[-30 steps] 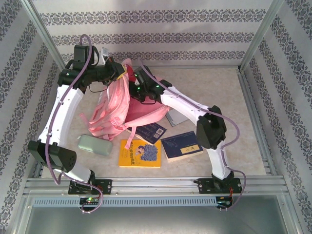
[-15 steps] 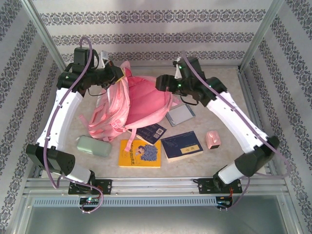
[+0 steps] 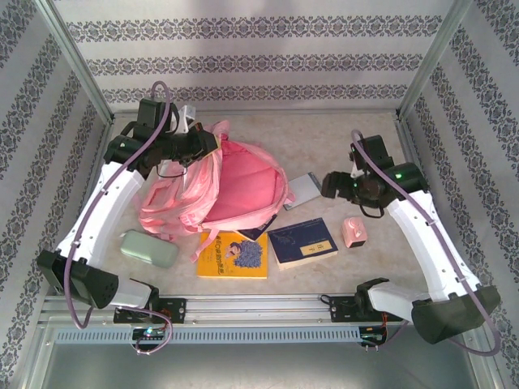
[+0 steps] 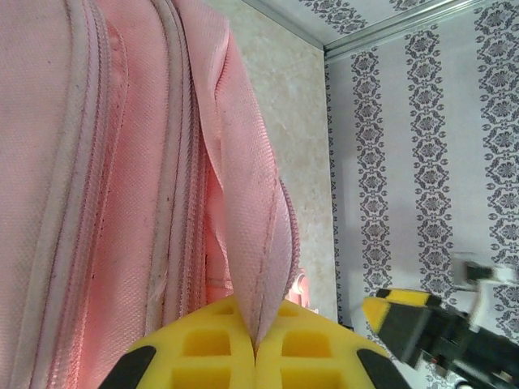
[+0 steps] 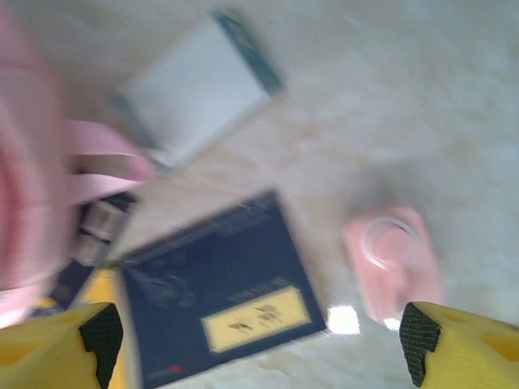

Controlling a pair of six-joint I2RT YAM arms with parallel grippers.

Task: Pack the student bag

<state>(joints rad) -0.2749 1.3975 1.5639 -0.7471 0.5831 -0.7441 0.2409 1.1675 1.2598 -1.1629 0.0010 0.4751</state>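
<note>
Student bag [image 3: 243,182] behind books [image 3: 302,241] — pouch [image 3: 148,248] left

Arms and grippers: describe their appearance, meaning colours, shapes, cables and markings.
The left arm and right arm have white, rounded link shells with black joint housings. A lilac cable runs loosely along each. The left gripper and right gripper have yellow fingers with black patches; the left one's show square recesses. A green light glows on the right arm.
</note>
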